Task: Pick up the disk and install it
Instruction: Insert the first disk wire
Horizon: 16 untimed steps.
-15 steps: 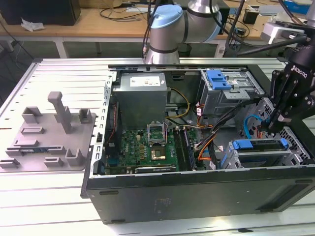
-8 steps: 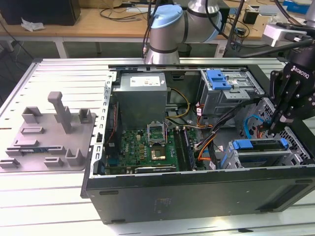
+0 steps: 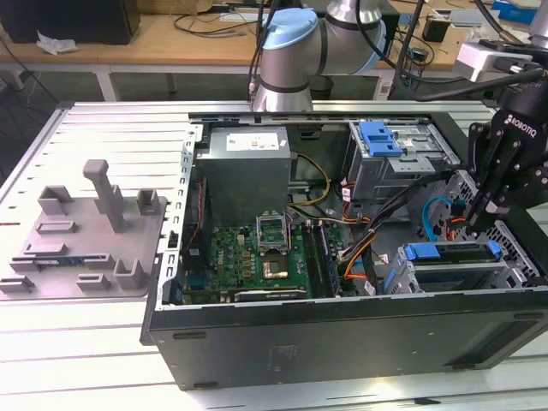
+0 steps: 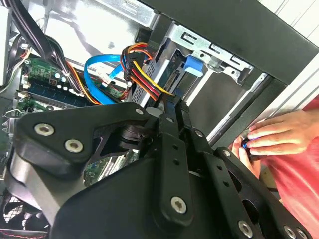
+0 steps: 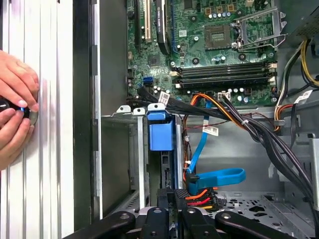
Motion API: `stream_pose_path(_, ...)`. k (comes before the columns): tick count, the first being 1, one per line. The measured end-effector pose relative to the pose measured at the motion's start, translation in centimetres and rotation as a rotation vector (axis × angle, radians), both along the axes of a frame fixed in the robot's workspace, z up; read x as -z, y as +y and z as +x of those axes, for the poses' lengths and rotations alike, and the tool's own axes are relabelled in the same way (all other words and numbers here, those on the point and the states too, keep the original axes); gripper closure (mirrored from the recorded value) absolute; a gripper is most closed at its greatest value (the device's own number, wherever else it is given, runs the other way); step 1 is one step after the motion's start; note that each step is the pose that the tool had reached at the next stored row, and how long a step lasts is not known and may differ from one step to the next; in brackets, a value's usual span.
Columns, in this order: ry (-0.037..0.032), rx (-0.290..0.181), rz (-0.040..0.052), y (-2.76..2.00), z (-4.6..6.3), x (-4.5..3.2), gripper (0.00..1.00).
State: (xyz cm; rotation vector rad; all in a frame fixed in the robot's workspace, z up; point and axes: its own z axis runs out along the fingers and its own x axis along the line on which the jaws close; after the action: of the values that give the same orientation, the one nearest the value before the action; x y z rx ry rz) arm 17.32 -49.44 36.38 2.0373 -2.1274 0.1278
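The disk [image 3: 451, 272] sits inside the lower drive cage at the front right of the open computer case, its blue carrier frame [image 3: 452, 252] along the upper edge. In both wrist views it stands edge-on in the cage, with the blue carrier tab [image 5: 161, 131] [image 4: 193, 65] at its outer end. My gripper [image 3: 473, 224] hangs just behind the cage, shut, with its fingertips [image 4: 174, 105] [image 5: 172, 195] at the disk's connector end, beside a red, yellow and black power plug [image 5: 199, 198]. I cannot tell whether the tips touch the disk.
A bare blue bracket [image 3: 381, 137] lies on the upper drive cage. Blue data cables [image 5: 219, 175] and black wire bundles [image 5: 279, 144] run close to the gripper. A person's hands [image 5: 15, 107] [image 4: 279, 135] hold a small object just outside the case wall. A grey fixture [image 3: 86, 235] stands at the exterior view's left.
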Motion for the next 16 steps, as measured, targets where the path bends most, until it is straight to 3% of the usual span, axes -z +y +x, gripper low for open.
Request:
stream_pose_path(2,0.0,-0.001,0.0057,-0.04,0.0,0.0,0.84)
stream_pose_path(5,0.0,-0.003,0.0221,-0.3,0.0,0.0,0.84)
stream_pose_path(8,0.0,-0.006,0.0277,-0.64,0.2,0.01,0.84)
stream_pose_path(10,0.0007,-0.059,0.0318,-0.66,0.2,0.17,0.84)
stream_pose_path(11,-0.0077,-0.06,0.0904,-1.11,-0.4,0.22,0.84)
stream_pose_path(12,-0.0094,-0.063,0.1003,-1.84,-0.4,0.22,0.84)
stream_pose_path(14,-0.0104,-0.064,0.1054,-2.1,-0.4,0.21,0.84)
stream_pose_path(16,-0.0176,-0.065,0.1371,-2.47,-0.4,0.21,0.84)
